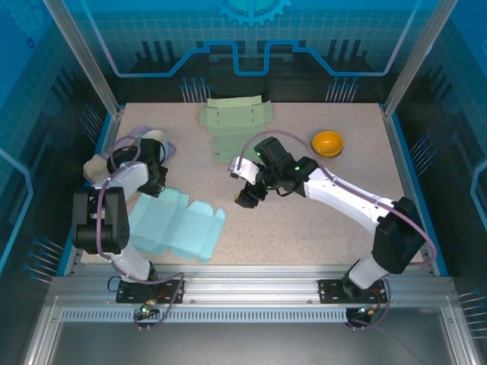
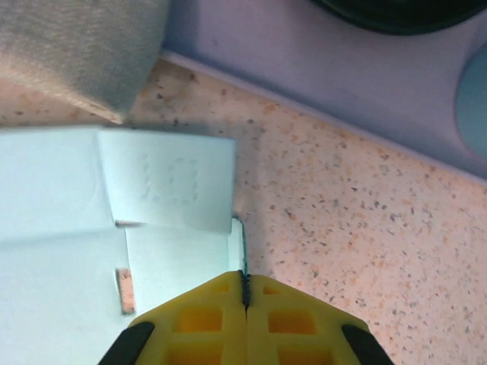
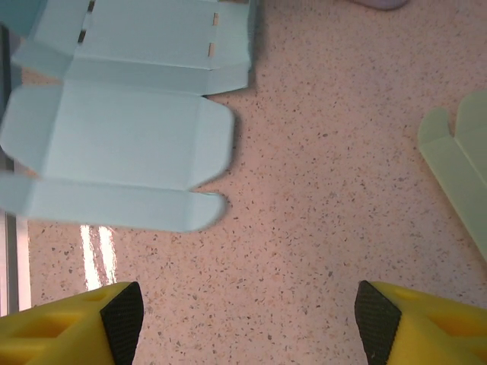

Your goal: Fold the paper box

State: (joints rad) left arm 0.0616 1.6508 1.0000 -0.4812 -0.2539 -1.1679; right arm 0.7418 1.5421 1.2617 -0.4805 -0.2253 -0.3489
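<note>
The paper box is a flat, unfolded light blue sheet lying on the left of the speckled table. My left gripper is at its far left corner. In the left wrist view the yellow fingers are pressed together, and the left gripper is shut on a thin raised edge of the paper box. My right gripper hovers over bare table just right of the sheet. Its jaws stand wide open with nothing between them, right gripper. The box's rounded flaps lie ahead of it to the left.
A stack of flat pale green box sheets lies at the back centre, its edge close to the right gripper. An orange bowl sits back right. A beige object and a lavender one crowd the left edge.
</note>
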